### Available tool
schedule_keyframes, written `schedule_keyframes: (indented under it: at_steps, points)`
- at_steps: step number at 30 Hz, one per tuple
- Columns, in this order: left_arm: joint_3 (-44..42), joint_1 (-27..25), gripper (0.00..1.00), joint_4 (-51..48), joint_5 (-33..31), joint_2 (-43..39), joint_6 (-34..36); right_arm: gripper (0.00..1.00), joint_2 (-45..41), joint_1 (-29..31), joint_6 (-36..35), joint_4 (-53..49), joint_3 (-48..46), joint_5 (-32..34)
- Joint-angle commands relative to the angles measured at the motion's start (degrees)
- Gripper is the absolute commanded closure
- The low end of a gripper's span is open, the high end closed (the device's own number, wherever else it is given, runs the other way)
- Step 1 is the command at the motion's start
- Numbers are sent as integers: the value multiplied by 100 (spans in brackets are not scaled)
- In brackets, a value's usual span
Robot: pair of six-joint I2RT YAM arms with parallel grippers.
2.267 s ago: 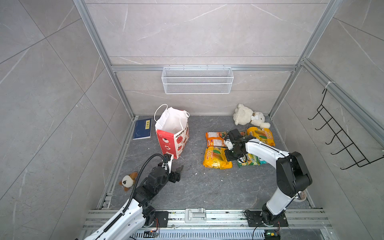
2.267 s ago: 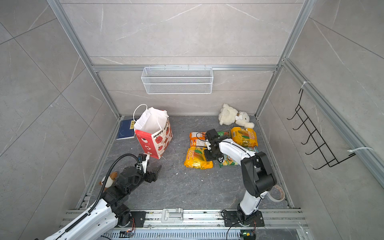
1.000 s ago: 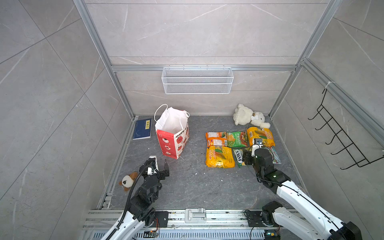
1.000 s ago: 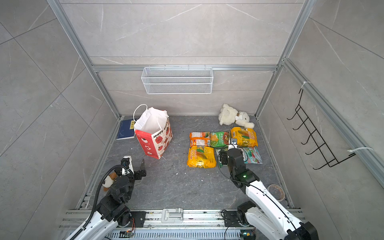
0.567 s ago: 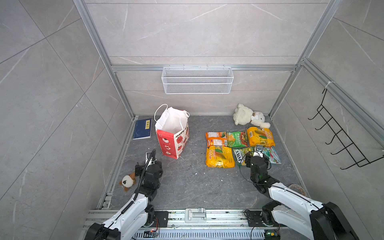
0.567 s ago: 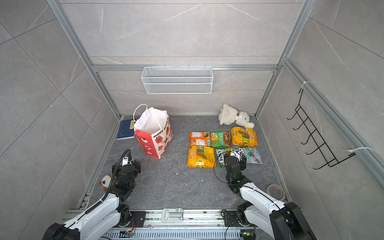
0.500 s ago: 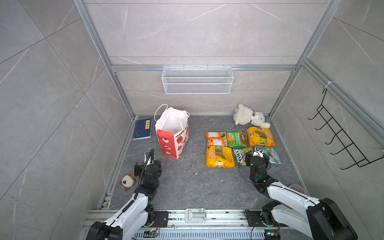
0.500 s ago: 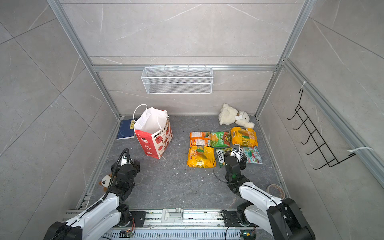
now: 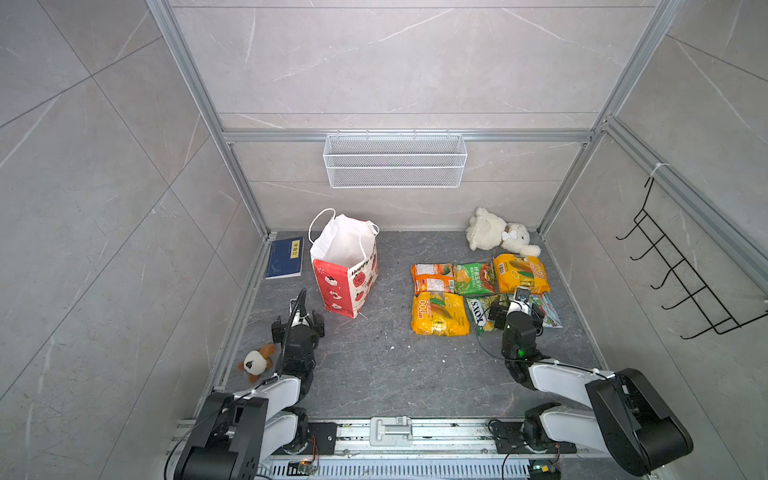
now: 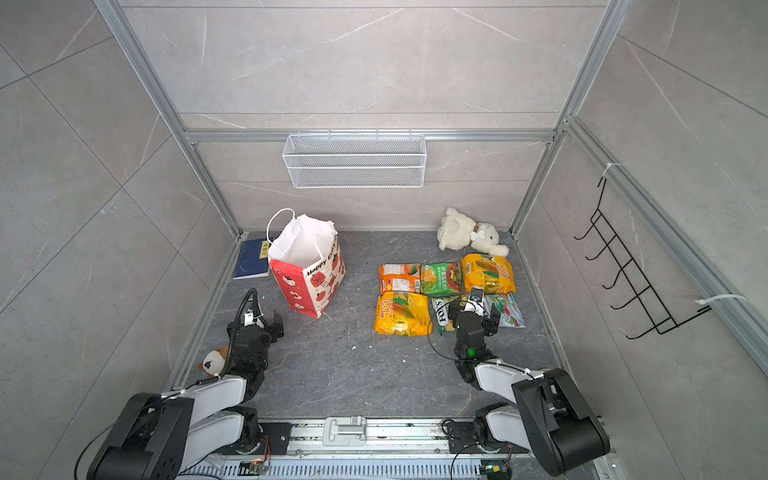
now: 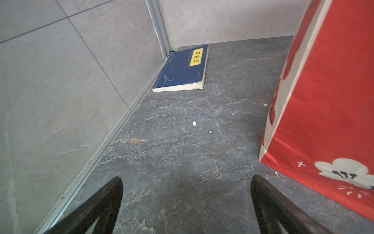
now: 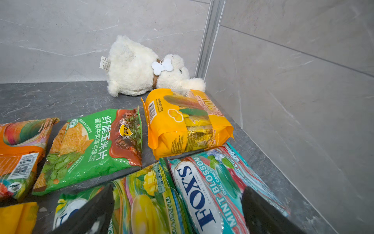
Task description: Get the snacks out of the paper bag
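Observation:
The paper bag [image 9: 345, 266] [image 10: 307, 270] stands upright and open at the back left, white with red panels [image 11: 323, 101]. Several snacks lie flat on the floor at the right: an orange packet [image 9: 432, 278], a green one [image 12: 91, 145], two yellow-orange corn packets [image 9: 519, 274] [image 9: 438, 313], and two FOX'S packets [image 12: 145, 202] [image 12: 202, 194]. My right gripper [image 9: 516, 309] [image 12: 178, 189] hovers open just over the FOX'S packets, holding nothing. My left gripper [image 9: 297, 326] [image 11: 186, 180] is open over bare floor beside the bag's near corner.
A blue book [image 9: 285, 257] lies in the back left corner. A white plush toy [image 9: 498, 237] rests in the back right corner behind the snacks. A small brown-and-white plush [image 9: 255, 361] sits by the left wall. A wire basket [image 9: 395, 160] hangs on the back wall.
Both arms have folded back toward the front rail, with the grippers staying low. The right jaws have spread wider above the FOX'S packets. The snacks and the bag have not moved.

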Motion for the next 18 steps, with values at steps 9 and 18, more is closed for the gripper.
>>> schedule_keyframes:
  at_steps: [9, 18]
  points:
    - [52, 278, 0, 2866, 1652, 1976, 392, 1, 709, -691, 120, 862, 15, -1970]
    - [850, 621, 0, 920, 1795, 1615, 81, 1, 1360, -767, 112, 886, 417, -2053]
